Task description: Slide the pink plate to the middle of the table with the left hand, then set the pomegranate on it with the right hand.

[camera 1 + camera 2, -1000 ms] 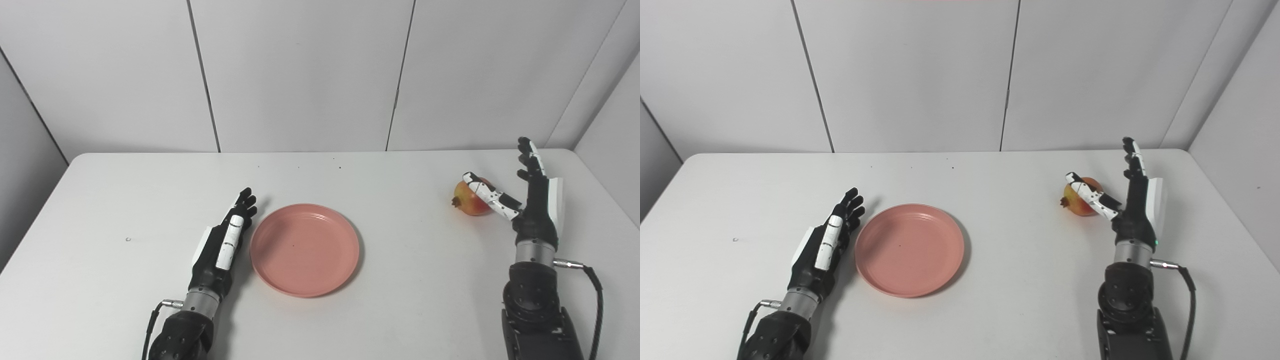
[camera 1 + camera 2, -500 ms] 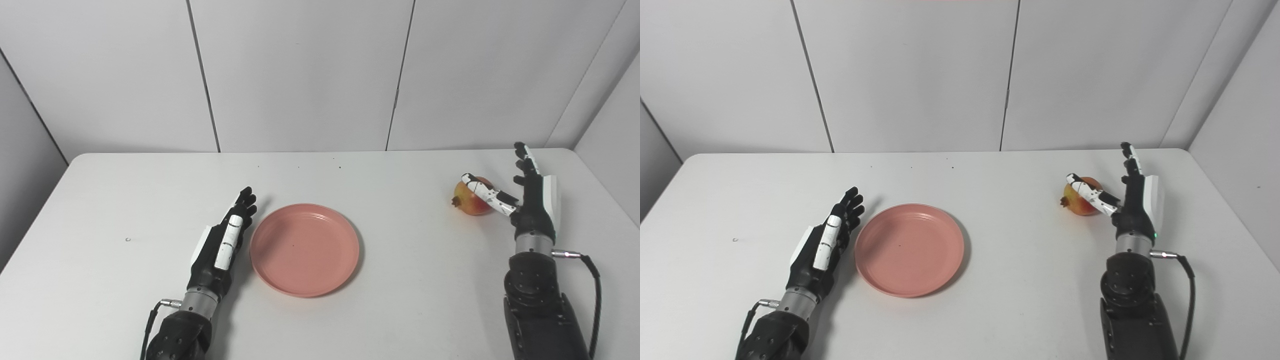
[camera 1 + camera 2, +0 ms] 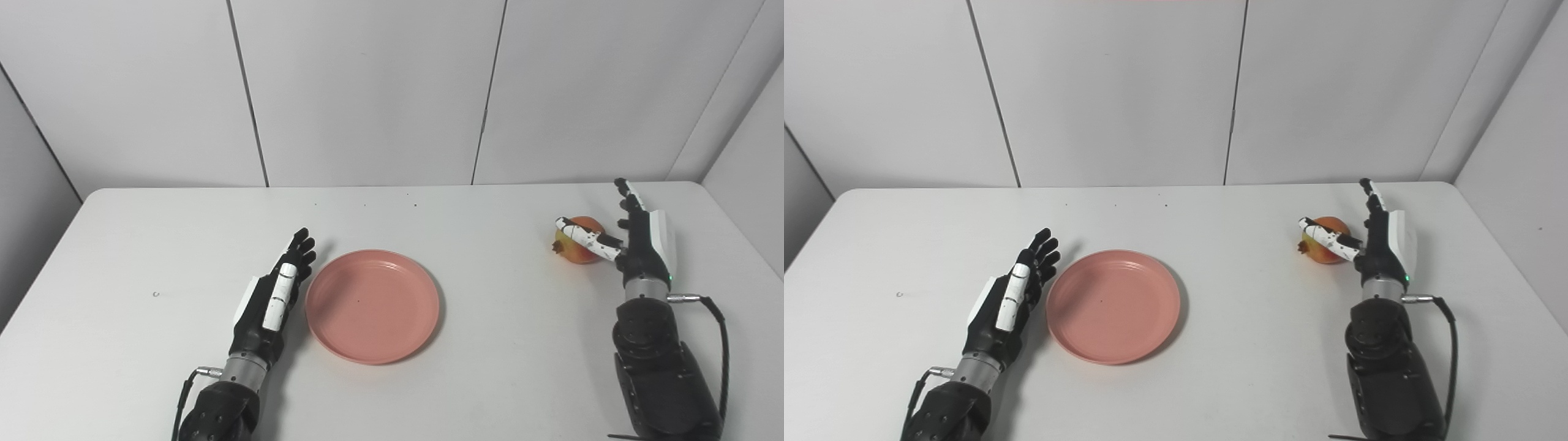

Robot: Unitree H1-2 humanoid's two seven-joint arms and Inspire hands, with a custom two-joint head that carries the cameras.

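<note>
Plate (image 3: 372,305), pink, sits unmoved mid-table (image 3: 490,343), the left hand (image 3: 274,294) flat and open beside its rim. The right hand (image 3: 634,242), fingers spread, has edged closer to the pomegranate (image 3: 574,251), thumb now across it.

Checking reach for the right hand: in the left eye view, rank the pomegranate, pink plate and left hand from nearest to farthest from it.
1. pomegranate, beside the right hand
2. pink plate, table middle
3. left hand, beyond the plate's left rim
</note>
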